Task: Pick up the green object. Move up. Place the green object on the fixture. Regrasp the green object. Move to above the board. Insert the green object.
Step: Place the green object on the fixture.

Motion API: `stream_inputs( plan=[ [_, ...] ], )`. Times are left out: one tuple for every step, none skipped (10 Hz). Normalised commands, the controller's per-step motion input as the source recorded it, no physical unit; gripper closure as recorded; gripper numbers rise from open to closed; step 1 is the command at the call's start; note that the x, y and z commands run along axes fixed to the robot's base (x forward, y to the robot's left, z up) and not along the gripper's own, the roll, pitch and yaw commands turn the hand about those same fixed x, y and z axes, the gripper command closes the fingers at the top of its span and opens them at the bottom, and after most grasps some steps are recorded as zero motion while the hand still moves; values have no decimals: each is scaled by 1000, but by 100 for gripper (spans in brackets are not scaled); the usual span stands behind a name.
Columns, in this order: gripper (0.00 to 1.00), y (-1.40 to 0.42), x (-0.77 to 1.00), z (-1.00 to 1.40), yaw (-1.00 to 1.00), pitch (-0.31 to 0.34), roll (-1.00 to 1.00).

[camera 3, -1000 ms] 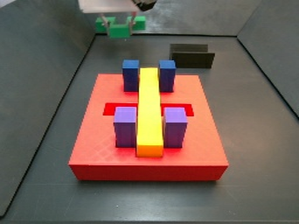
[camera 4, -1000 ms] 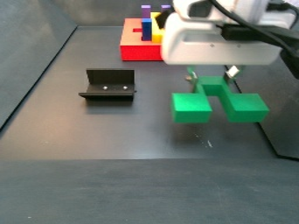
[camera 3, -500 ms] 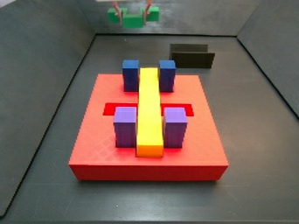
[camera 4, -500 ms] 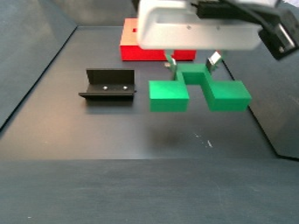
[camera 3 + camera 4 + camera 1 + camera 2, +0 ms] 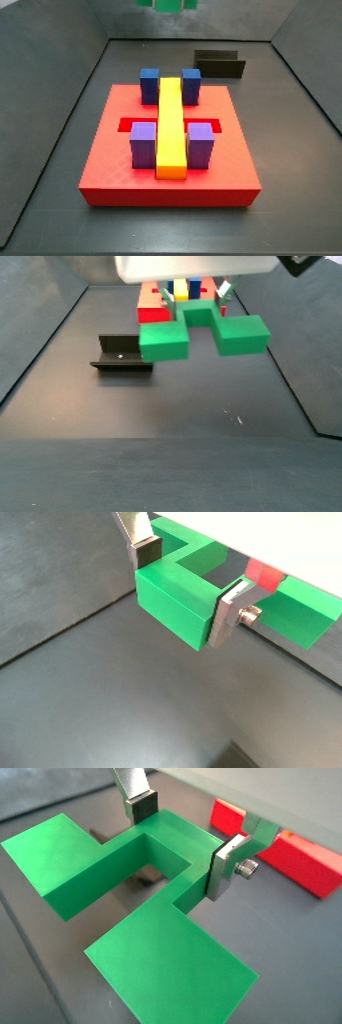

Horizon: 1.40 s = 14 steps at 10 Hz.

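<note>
Aloft over the bench's middle, hand (image 5: 181, 850) pinching green object (image 5: 195, 328) by its raised centre block; fixture (image 5: 123, 353) below, near left edge; board (image 5: 168, 150) apart.

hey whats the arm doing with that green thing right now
The tool is shut on the green object, gripping its raised centre block and holding it in the air, clear of the floor. In a side view the piece hangs just beside the fixture, which is empty. The board sits apart with its blue blocks, purple blocks and yellow bar; nothing green is in its recess yet.
</note>
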Motion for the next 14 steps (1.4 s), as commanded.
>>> stream_inputs(
  plan=[
    [100, -106, 566, 140, 0, -437, -434],
    [100, -120, 583, 91, 0, -391, -434],
    [100, -137, 666, 40, 0, -280, -420],
    [100, -174, 649, 31, 0, -311, -389],
    [100, -186, 634, 23, 0, -331, -363],
    [100, -169, 737, 0, 0, -243, -346],
    [100, -277, 897, 0, -77, -6, -134],
    [100, -283, 874, 0, -83, -23, -114],
    [100, -240, 877, 0, -63, -54, -131],
    [100, -243, 914, 0, -77, 0, -111],
    [100, -183, 871, 0, -146, 0, -137],
    [100, -174, 897, 0, -111, 0, -263],
    [100, -123, 880, 0, -137, 0, -423],
    [100, -63, 806, 0, -191, -29, -551]
  ],
)
